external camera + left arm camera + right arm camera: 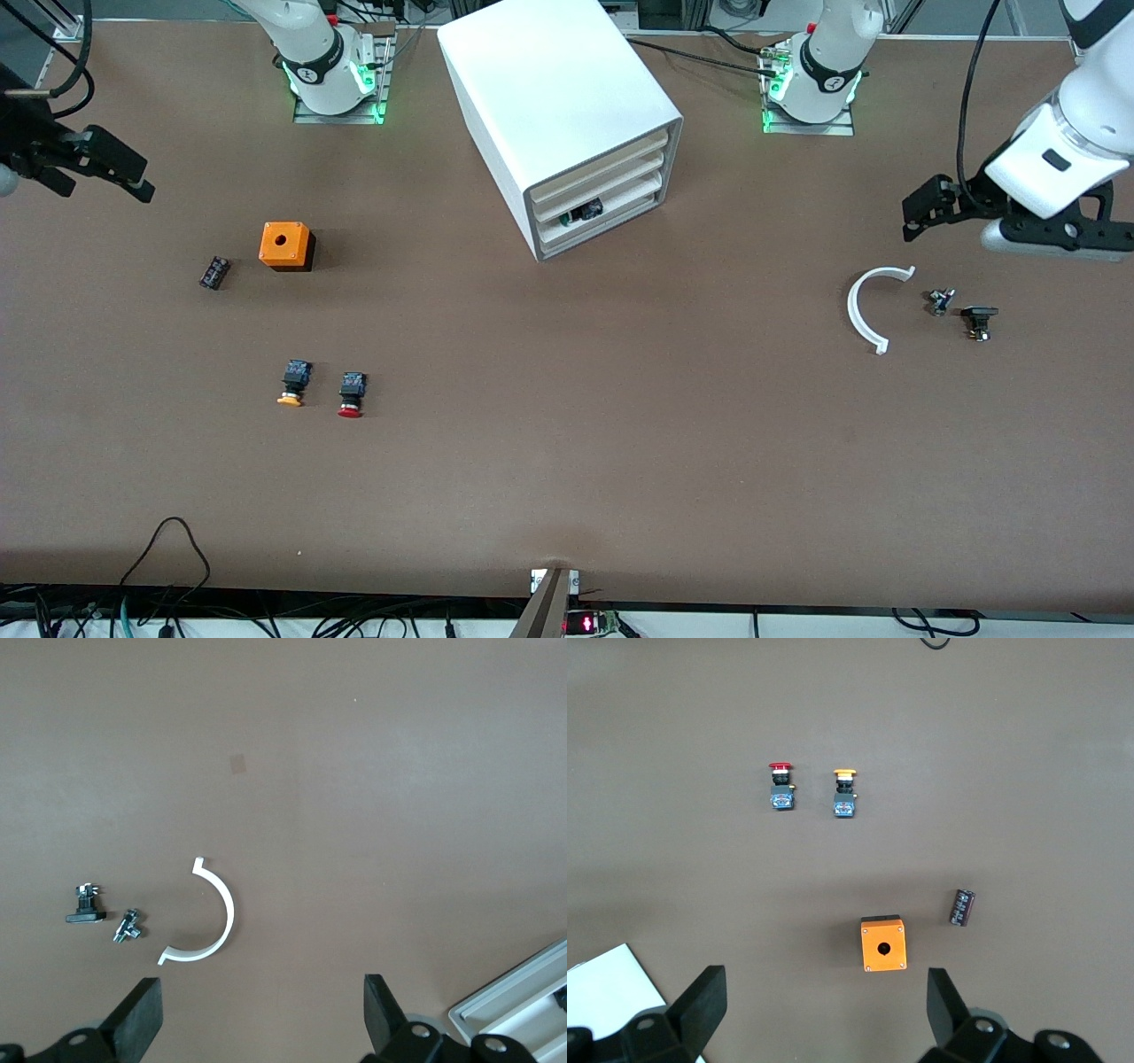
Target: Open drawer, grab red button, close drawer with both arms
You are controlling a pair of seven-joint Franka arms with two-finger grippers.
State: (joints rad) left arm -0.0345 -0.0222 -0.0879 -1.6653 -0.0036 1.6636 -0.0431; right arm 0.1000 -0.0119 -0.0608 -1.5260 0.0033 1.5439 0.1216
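Front view: the drawer [609, 197], closed, lies toward mid-table from the left gripper [921, 213], the nearer one; the right gripper [124, 173] is moving. Both grippers are spread and empty.

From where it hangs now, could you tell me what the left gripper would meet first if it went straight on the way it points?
Probably bare table. The left gripper is open, facing down; the white curved piece lies just off its line, though depth is unclear.
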